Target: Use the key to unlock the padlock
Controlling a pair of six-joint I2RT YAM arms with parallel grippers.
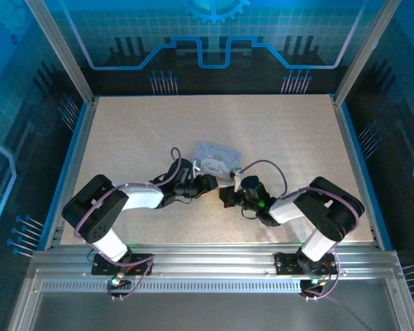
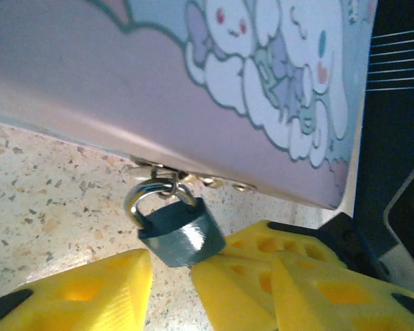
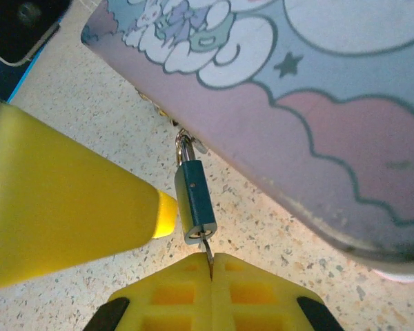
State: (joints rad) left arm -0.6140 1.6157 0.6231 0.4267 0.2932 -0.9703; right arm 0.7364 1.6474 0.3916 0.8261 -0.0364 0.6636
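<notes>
Overhead view; wrist cameras share padlock (image 2: 181, 233)

The padlock (image 3: 195, 200) looks brushed metal, the tin (image 3: 331, 103) glossy, the table (image 3: 69, 110) speckled matt.

Padlock (image 3: 195, 201) hangs off the tin's (image 3: 317, 103) edge, over the table (image 3: 69, 103) — key (image 3: 207, 252) touching its underside.
</notes>
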